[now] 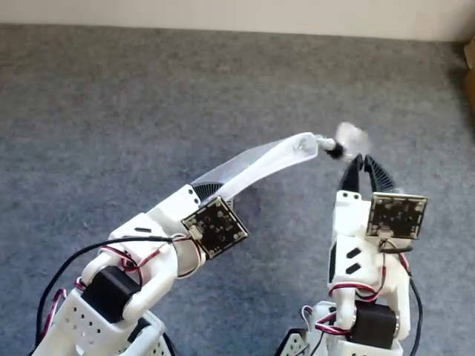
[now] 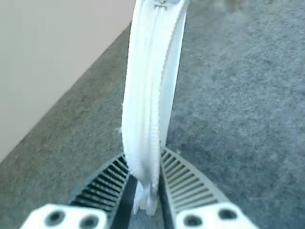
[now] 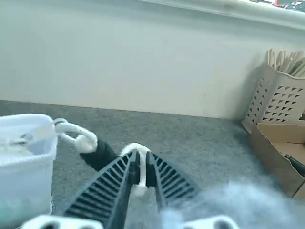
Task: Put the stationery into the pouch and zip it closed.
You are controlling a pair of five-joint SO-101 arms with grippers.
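Grey carpet point(image 1: 111, 111) is covering the work surface, with a pale wall point(image 3: 143, 57) running behind it. Above the carpet, the white pouch point(image 1: 260, 165) is hanging stretched between the two pincers, its zip point(image 2: 155, 71) turned toward the left wrist camera. At the near end, the left pincer point(image 2: 143, 191) is clamping the pouch, jaws closed tight on its edge. At the far end, the pull cord point(image 3: 76, 136) is leading from the pouch to the right pincer point(image 3: 140, 174), which is nipping a white loop of that cord between nearly closed jaws. Just beyond that pincer's tips a fluffy pompom point(image 1: 352, 136) is showing, blurred. Off to that pincer's side, by the wall, a perforated basket point(image 3: 279, 102) and a cardboard box point(image 3: 276, 152) are sitting.
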